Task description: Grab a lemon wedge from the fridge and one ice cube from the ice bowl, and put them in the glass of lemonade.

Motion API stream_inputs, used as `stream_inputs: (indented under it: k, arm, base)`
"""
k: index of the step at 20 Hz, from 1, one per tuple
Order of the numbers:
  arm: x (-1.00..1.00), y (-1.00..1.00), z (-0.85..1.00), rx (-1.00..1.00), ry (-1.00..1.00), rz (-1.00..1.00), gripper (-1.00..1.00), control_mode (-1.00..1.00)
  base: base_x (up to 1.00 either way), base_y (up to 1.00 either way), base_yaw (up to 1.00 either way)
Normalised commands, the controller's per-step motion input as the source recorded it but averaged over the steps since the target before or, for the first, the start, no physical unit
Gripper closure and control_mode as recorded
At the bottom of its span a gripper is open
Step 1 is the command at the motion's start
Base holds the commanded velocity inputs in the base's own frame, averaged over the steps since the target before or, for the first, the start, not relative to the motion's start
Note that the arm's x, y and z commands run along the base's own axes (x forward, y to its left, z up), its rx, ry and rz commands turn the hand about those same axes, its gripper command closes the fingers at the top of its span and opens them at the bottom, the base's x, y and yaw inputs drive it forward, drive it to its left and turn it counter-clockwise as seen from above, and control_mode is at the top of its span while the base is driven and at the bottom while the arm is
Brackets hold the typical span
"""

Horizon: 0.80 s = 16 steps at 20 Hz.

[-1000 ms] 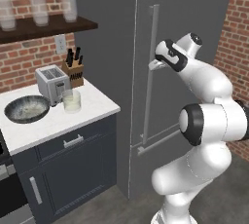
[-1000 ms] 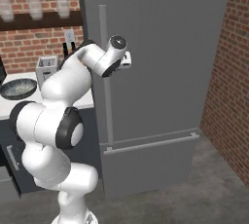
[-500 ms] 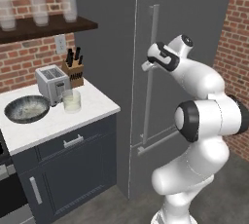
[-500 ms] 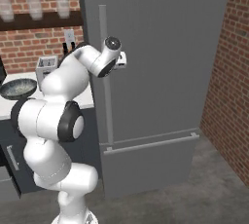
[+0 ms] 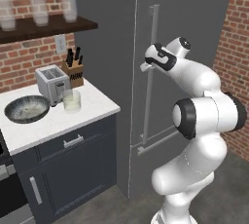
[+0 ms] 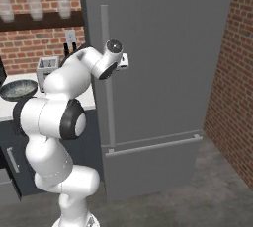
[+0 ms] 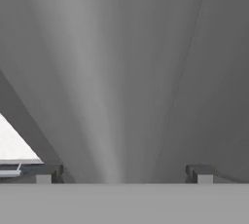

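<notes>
The fingers (image 7: 124, 175) stand spread wide, apparently astride the long round grey bar handle (image 5: 151, 62) of the smooth dark grey fridge (image 6: 168, 48), door shut, while the short clear glass of lemonade (image 5: 71, 101) sits on the white bench (image 5: 92, 106) beside the speckled shallow ice bowl (image 5: 25, 109).

No writing can be read anywhere (surfaces are plain).

Red brick wall (image 5: 29, 55) behind white tabletop (image 5: 53, 123). Dark blue-grey cabinets (image 5: 68, 169) below, bar handles. Dark wood shelf (image 5: 46, 27) above. Wall outlet (image 5: 60, 44) under shelf. Second brick wall (image 6: 230, 73) at right. Grey concrete floor (image 6: 207, 196).
</notes>
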Motion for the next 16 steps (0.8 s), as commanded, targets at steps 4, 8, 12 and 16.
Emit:
stream_inputs:
  k: [4,8,12,16]
  arm:
    - [0.12,0.16,-0.22,0.0,0.0,0.0,1.0,-1.0]
    - [0.04,0.03,-0.01,0.0,0.0,0.0,1.0,-1.0]
    - [0.0,0.0,0.0,0.0,0.0,0.0,1.0,-1.0]
    - [-0.09,-0.29,0.01,0.0,-0.11,0.0,1.0,-1.0]
  base:
    - [0.0,0.0,0.0]
    - [0.0,0.0,0.0]
    - [0.0,0.0,0.0]
    - [0.0,0.0,0.0]
